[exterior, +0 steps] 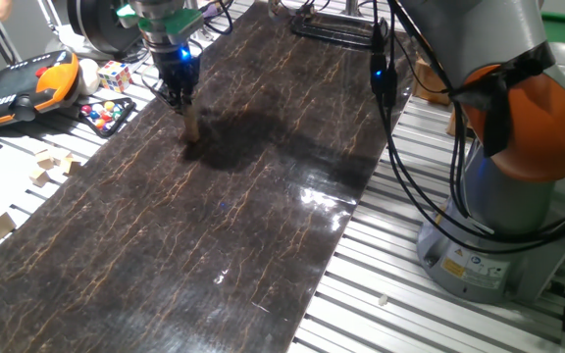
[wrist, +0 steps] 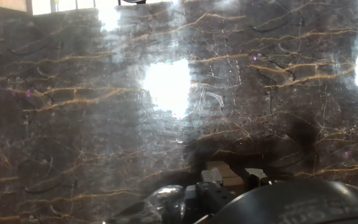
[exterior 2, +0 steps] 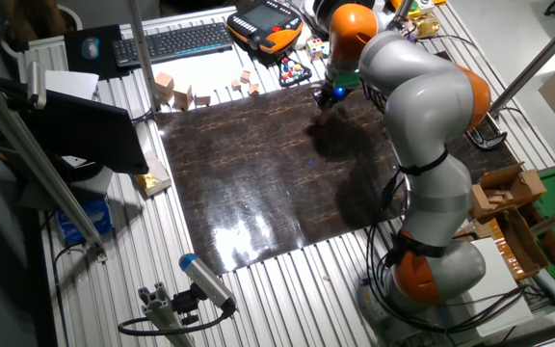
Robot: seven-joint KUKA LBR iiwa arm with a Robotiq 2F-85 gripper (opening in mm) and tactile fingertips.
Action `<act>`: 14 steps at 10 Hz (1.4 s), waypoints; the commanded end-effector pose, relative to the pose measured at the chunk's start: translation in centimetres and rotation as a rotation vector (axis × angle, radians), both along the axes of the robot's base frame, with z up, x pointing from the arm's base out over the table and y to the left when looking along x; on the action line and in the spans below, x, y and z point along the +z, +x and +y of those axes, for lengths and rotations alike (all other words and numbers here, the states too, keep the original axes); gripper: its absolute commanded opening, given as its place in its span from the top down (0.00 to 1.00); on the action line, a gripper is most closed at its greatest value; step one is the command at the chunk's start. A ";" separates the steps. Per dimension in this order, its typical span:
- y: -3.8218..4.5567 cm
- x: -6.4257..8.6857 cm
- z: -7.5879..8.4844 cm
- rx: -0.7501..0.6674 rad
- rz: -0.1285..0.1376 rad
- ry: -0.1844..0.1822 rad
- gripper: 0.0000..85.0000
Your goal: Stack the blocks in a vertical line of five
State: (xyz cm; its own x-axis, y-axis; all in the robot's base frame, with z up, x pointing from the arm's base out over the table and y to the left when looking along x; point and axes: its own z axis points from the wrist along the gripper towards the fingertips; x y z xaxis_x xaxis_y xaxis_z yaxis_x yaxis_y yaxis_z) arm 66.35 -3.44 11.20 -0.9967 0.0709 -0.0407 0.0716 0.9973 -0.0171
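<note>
Tiny light-tan wooden blocks (exterior: 191, 122) stand in a thin upright stack at the upper left of one fixed view, on the dark marble-look counter (exterior: 263, 216). How many are in the stack is too small to tell. The black gripper (exterior: 179, 98) with a blue light hangs right over the stack's top, holding it. The jaws are pinching it. Farther back, off the counter's edge, sit a multicoloured puzzle cube (exterior: 115, 75) and an orange and black handheld controller (exterior: 23, 86).
</note>
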 end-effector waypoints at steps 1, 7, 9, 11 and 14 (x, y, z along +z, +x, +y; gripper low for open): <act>-0.01 0.0 0.0 0.002 0.002 0.002 0.68; -0.03 0.0 0.0 0.011 0.007 -0.005 0.53; -0.10 0.4 -0.1 0.011 0.004 -0.008 0.50; -0.39 1.6 0.2 0.006 0.004 -0.015 0.51; -1.55 3.3 1.3 0.002 0.004 -0.015 0.55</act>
